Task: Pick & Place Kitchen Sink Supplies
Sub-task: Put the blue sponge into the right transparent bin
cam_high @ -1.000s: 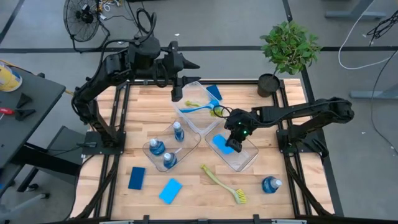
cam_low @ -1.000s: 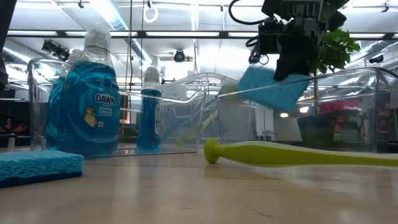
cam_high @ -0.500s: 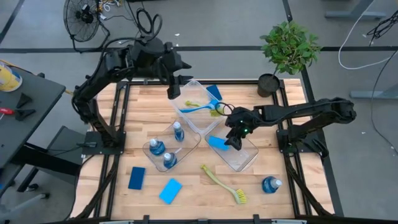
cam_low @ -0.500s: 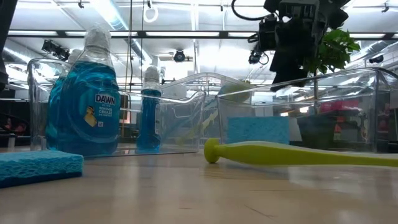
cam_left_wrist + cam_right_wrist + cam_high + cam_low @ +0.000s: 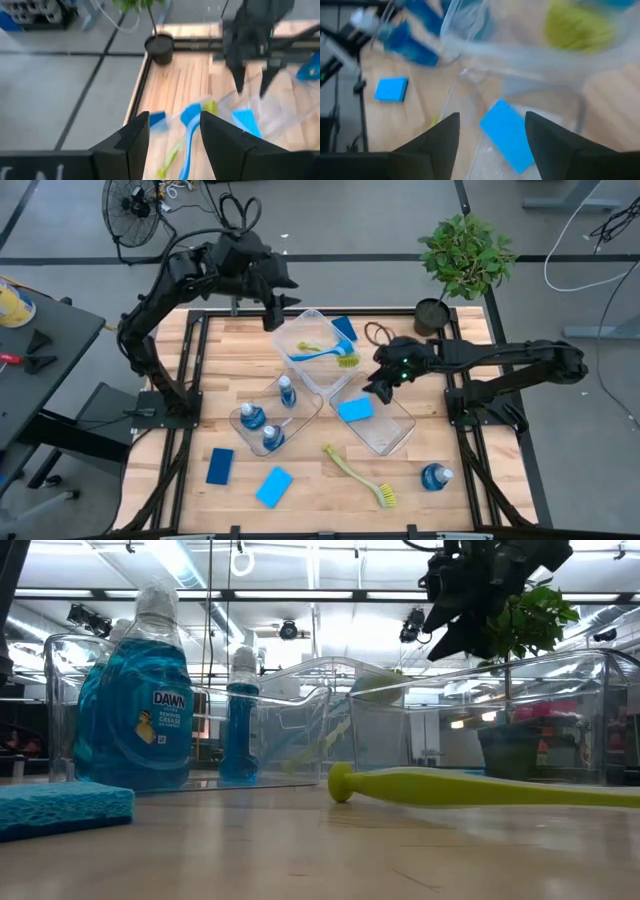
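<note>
Three bins mid-table. Far bin holds brush. Left bin holds three bottles (all upright). Right bin holds sponge. Another sponge lies behind far bin. Near edge, left to right: sponge, sponge, brush, bottle upright. Plant at far right corner.

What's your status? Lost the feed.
Right gripper open, above sponge bin. Light-blue sponge lies in it. Left gripper open, hovering beyond brush bin.
</note>
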`<state>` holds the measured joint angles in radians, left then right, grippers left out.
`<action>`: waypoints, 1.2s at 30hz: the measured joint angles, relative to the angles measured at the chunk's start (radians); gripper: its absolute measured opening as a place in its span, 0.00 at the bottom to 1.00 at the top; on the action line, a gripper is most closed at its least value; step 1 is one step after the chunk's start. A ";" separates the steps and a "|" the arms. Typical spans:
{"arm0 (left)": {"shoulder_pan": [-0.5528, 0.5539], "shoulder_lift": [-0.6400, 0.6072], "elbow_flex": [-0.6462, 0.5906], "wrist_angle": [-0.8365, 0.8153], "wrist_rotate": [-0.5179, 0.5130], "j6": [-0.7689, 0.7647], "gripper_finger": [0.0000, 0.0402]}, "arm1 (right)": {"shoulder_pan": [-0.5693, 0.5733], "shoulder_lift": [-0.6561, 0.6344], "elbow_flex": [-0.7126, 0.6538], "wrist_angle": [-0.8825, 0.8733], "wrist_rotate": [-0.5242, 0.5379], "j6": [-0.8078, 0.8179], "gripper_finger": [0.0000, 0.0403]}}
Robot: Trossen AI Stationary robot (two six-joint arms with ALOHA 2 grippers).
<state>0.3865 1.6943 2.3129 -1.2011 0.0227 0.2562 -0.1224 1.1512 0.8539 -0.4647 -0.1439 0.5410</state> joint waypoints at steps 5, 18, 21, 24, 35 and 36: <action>0.098 0.000 -0.029 -0.027 0.103 -0.008 0.45 | -0.048 -0.054 0.000 0.000 0.067 0.051 0.55; 0.286 0.002 -0.221 -0.017 0.157 0.022 0.45 | -0.244 -0.076 0.000 0.117 0.145 0.106 0.54; 0.320 0.001 -0.222 -0.013 0.159 0.025 0.45 | -0.282 -0.064 0.000 0.202 0.153 0.106 0.54; 0.349 0.001 -0.222 -0.014 0.159 0.027 0.45 | -0.323 -0.041 0.000 0.258 0.151 0.104 0.54; 0.392 0.001 -0.222 -0.013 0.157 0.016 0.45 | -0.486 0.132 0.001 0.327 0.026 0.102 0.54; 0.392 0.001 -0.222 -0.010 0.157 0.016 0.45 | -0.501 0.148 0.001 0.340 0.016 0.099 0.54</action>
<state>0.7784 1.6951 2.0911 -1.2116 0.1801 0.2726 -0.6236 1.2989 0.8547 -0.1249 -0.1279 0.6403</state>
